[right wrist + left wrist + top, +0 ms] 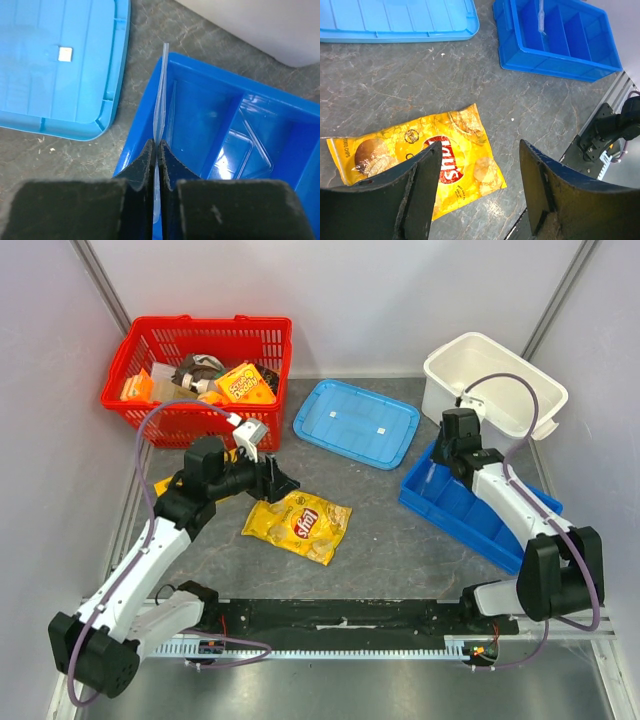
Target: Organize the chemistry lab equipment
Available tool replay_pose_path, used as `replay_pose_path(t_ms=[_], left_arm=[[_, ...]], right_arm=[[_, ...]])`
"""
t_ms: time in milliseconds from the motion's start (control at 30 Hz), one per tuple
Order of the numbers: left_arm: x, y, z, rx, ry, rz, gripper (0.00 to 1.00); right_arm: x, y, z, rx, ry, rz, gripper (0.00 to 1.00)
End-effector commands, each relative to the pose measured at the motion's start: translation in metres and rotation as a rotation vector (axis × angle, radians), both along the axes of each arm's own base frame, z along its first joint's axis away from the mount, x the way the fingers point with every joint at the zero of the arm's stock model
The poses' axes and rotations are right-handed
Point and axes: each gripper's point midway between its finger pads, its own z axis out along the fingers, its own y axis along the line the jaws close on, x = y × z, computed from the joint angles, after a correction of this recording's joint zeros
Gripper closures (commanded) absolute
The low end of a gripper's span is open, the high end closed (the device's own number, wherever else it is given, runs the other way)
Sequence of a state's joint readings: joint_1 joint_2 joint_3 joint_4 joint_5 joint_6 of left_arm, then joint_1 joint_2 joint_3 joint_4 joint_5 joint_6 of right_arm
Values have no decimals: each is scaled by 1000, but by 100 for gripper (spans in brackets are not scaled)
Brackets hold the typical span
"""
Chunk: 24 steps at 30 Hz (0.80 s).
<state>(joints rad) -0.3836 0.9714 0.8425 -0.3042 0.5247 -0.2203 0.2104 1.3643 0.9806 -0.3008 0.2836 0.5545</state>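
Note:
My right gripper (158, 150) is shut on a clear plastic pipette (161, 95), which points down into the end compartment of the blue divided bin (200, 115). In the top view this gripper (447, 455) hangs over the bin's far end (470, 510). The pipette also shows in the left wrist view (540, 17), inside the bin (555, 55). My left gripper (480, 170) is open and empty, well above the table by a yellow Lay's chips bag (455, 130). In the top view it (283, 480) sits just behind the bag (298, 525).
A light blue lid (355, 423) lies flat at the middle back. A red basket (210, 328) of mixed items stands back left, and a white tub (450, 390) back right. A clear flat plastic piece (245, 145) lies in the bin's second compartment.

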Motion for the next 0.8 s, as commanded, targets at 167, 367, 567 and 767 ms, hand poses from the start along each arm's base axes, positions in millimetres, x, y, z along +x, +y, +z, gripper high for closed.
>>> replay_pose_path(t_ms=[167, 367, 567, 767], left_arm=[[0, 4, 19, 4, -123, 5, 31], [0, 5, 20, 7, -131, 8, 31], [0, 7, 21, 11, -139, 22, 32], [2, 12, 27, 14, -171, 60, 32]], right_arm=[[-9, -7, -42, -23, 102, -28, 90], [-10, -5, -55, -23, 134, -23, 84], [-10, -1, -41, -17, 117, 8, 72], [-4, 25, 5, 15, 16, 161, 68]])
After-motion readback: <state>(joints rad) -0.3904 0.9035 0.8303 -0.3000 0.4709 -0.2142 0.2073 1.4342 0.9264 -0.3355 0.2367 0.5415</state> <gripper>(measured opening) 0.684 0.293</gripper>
